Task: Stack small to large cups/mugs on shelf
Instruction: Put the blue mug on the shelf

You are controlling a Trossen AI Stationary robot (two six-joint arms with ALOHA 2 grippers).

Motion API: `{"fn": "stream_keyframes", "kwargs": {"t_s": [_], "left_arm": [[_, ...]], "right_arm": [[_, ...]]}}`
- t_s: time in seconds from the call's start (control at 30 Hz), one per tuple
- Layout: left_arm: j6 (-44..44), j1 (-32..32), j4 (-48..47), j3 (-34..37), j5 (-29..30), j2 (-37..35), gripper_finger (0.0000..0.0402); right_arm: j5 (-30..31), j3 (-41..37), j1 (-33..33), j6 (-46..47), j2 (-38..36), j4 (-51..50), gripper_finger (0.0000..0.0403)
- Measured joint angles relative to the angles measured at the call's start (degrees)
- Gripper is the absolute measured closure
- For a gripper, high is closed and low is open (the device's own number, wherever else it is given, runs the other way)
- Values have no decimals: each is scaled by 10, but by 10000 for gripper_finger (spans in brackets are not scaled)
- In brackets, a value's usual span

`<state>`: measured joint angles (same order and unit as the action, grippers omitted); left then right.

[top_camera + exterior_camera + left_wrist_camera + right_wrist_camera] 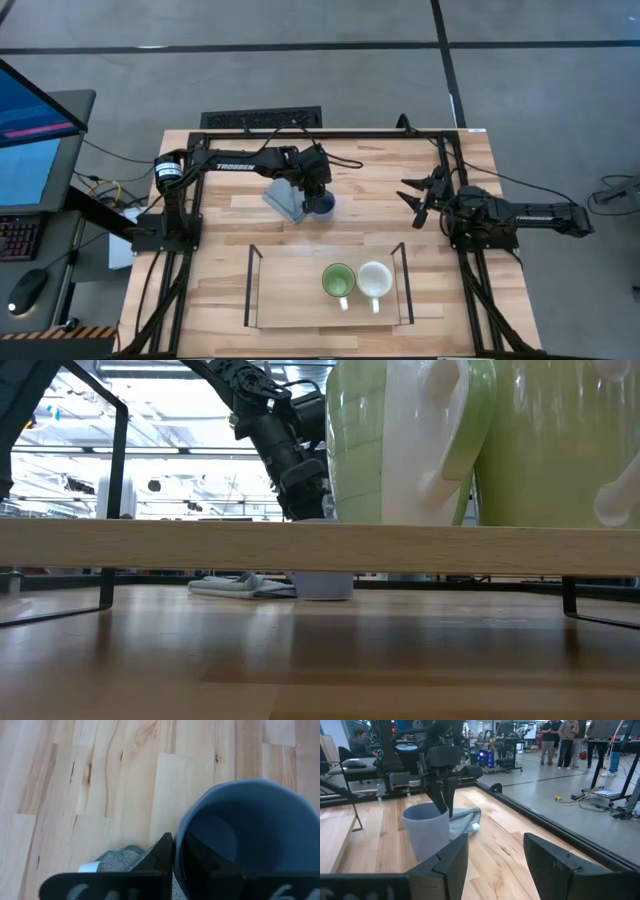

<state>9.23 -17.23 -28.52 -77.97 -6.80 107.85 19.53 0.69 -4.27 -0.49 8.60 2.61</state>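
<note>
L gripper (pixel 318 198) sits over the tabletop (pixel 460 170) behind the shelf (pixel 290 295), jaws pinching the rim of the blue-grey mug (pixel 426 831), 1 finger inside & 1 outside; mug stands on the tabletop touching the grey cloth (pixel 465 821). Green mug (pixel 338 281) & cream-white mug (pixel 375 280) stand side by side on the shelf, twd its right end. R gripper (pixel 418 198) waits at the tabletop's right edge, jaws spread, holding nothing.

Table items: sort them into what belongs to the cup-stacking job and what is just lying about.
Part of the job:
- blue-grey mug, gripped at its rim by the left gripper
- green mug, on the shelf
- cream-white mug, on the shelf beside it
- shelf

Just lying about:
- grey folded cloth, beside the blue-grey mug
- right gripper, open, waiting at the table's right side
</note>
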Motion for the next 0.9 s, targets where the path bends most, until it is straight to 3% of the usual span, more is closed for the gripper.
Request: {"fn": "stream_keyframes", "kwargs": {"t_s": [0.9], "left_arm": [[0, 0, -6, 0, -1, 0, 394]], "right_arm": [[0, 0, 0, 0, 0, 0, 191]]}}
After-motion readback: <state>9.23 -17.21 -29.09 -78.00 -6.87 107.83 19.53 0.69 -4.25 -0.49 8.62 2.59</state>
